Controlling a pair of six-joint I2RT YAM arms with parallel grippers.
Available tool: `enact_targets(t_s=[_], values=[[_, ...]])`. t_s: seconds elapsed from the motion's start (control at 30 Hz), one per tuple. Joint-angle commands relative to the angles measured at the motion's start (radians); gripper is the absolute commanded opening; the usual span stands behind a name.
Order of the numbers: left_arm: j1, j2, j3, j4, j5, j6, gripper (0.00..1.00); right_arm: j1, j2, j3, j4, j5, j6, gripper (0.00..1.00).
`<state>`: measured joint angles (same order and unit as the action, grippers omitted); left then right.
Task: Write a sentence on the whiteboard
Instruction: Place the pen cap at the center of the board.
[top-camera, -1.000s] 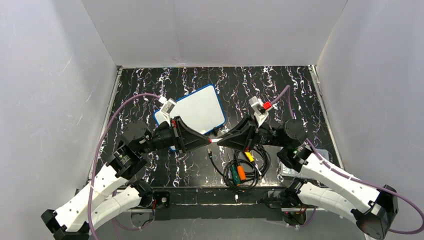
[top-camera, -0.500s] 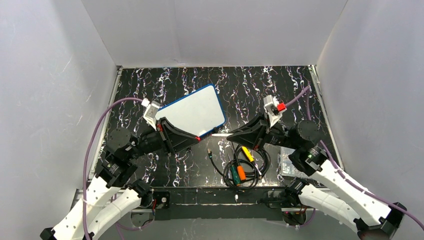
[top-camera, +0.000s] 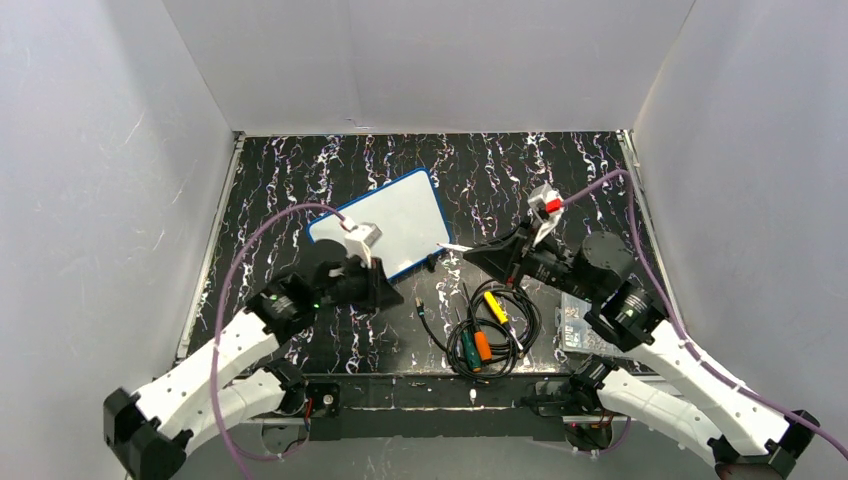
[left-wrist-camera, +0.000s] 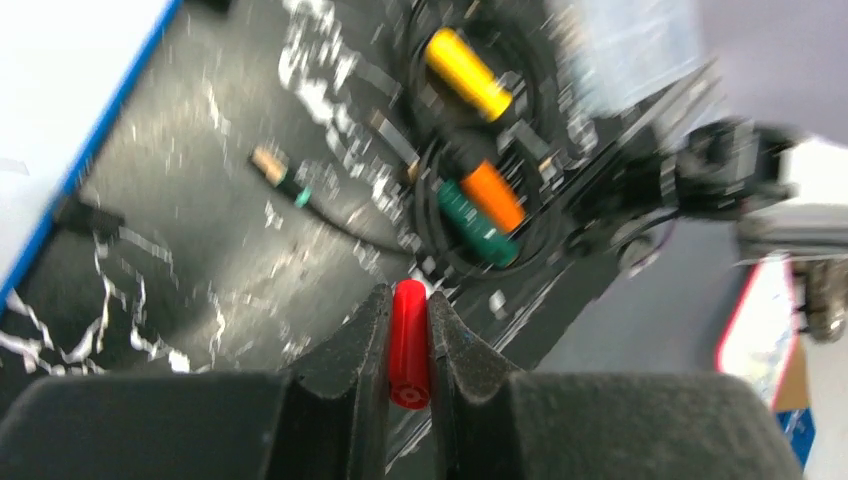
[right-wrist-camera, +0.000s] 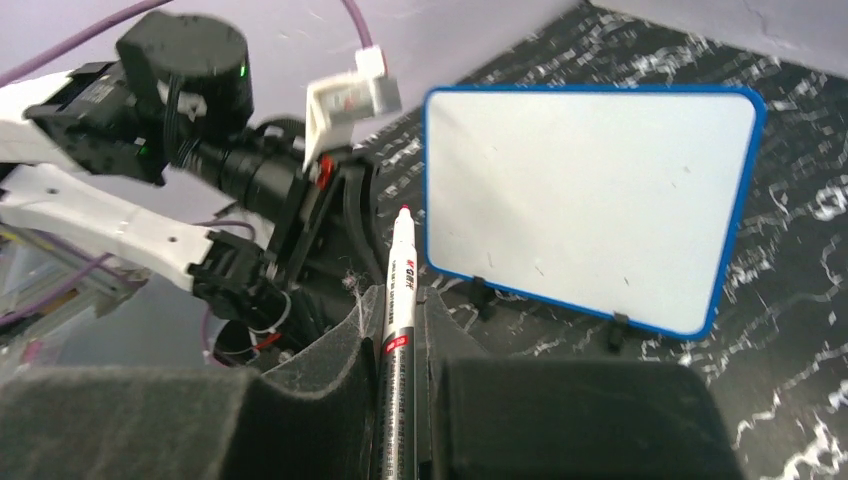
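My right claw (right-wrist-camera: 398, 305) is closed narrow on the marker (right-wrist-camera: 402, 255), pinching it along the barrel with the bare red tip pointing forward. My left claw (left-wrist-camera: 408, 305) is pinched just as tight on the small red cap (left-wrist-camera: 409, 345). The whiteboard (right-wrist-camera: 590, 210) stands tilted back on the black marbled table (top-camera: 300, 180), just beyond the marker tip and a little to one side of my right claw. One blue edge of it also shows ahead and off to the side of my left claw. Its face is bare, with nothing written on it. I judge it to be a thin, stiff, light panel: a glossy white surface, a blue rim with rounded corners, and two small dark clips on its near edge. Being so light and slick, it will likely skate on the table under pen pressure. If it needs steadying I would press or grip it at the rim or a corner, never on the writing face. The marker is a slim, hard, smooth white tube with printing on it, and its felt tip is soft, so it wants light contact. Ahead of my left claw lies a coiled black cable (top-camera: 485, 335) with yellow, orange and green screwdrivers.
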<state>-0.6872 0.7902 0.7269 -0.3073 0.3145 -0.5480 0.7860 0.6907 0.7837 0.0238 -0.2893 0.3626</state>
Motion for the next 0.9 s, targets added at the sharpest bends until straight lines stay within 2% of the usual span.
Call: enact_targets(t_s=[0.0,0.2,0.47,0.53,0.67,0.73,0.83,0.87], values=[[-0.093,0.061,-0.09,0.011,-0.141,0.012,0.0,-0.003,0.028,-0.018,-0.018,0.104,-0.018,0.01],[-0.136,0.187,-0.191,0.142,-0.154,-0.014,0.0,-0.002,0.062,-0.039,-0.013,0.114,-0.017,0.01],[-0.153,0.355,-0.227,0.262,-0.176,0.032,0.0,-0.001,0.083,-0.07,0.022,0.107,0.0,0.01],[-0.155,0.391,-0.224,0.27,-0.193,0.04,0.03,-0.001,0.082,-0.076,0.028,0.107,0.005,0.01],[-0.16,0.446,-0.207,0.263,-0.22,0.056,0.1,-0.001,0.074,-0.083,0.032,0.111,0.009,0.01],[-0.164,0.452,-0.208,0.263,-0.229,0.059,0.17,-0.001,0.071,-0.083,0.028,0.112,0.007,0.01],[-0.163,0.436,-0.214,0.256,-0.245,0.053,0.33,-0.001,0.065,-0.09,0.019,0.127,0.006,0.01],[-0.163,0.42,-0.218,0.258,-0.241,0.053,0.41,-0.002,0.063,-0.091,0.016,0.134,0.006,0.01]])
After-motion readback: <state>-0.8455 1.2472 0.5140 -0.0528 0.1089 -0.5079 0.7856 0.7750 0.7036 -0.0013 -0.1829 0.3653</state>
